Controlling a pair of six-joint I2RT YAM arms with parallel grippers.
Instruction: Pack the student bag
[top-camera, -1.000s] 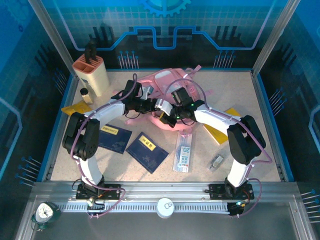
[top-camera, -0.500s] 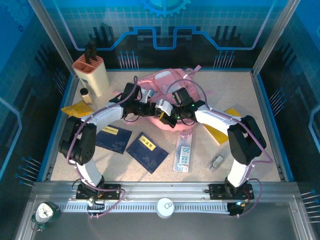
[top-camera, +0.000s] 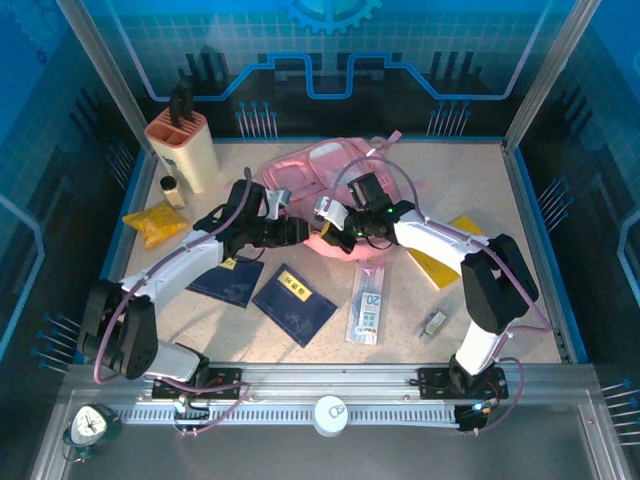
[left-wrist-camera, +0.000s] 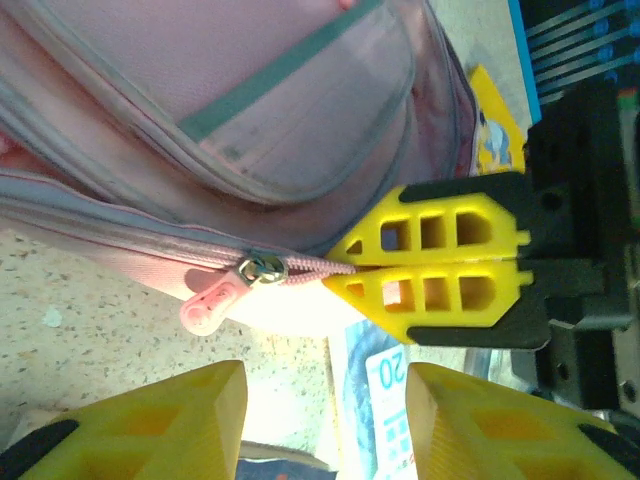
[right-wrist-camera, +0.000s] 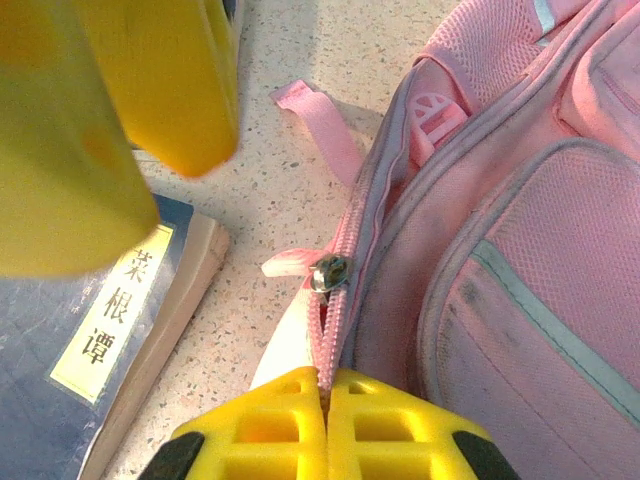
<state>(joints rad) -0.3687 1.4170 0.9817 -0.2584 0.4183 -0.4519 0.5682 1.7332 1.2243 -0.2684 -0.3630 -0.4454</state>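
Left wrist view: our left gripper (left-wrist-camera: 325, 385) has risen a little, jaws apart and empty beside the pink tab-shaped zip pull (left-wrist-camera: 212, 300). Our right gripper (left-wrist-camera: 335, 270) pinches the zip edge of the large pink fabric student bag (left-wrist-camera: 300, 100) lying mid-way across the speckled table (top-camera: 480, 200); we judge unzipping comes next.

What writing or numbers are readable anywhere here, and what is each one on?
"菜根谭": on the pale label of the blue book lying beside the pink bag.
"20": on the long clear packet on the table.
Smaller print on that packet: too blurred to read.
Yellow labels on the book covers in the overhead view: too small to read.
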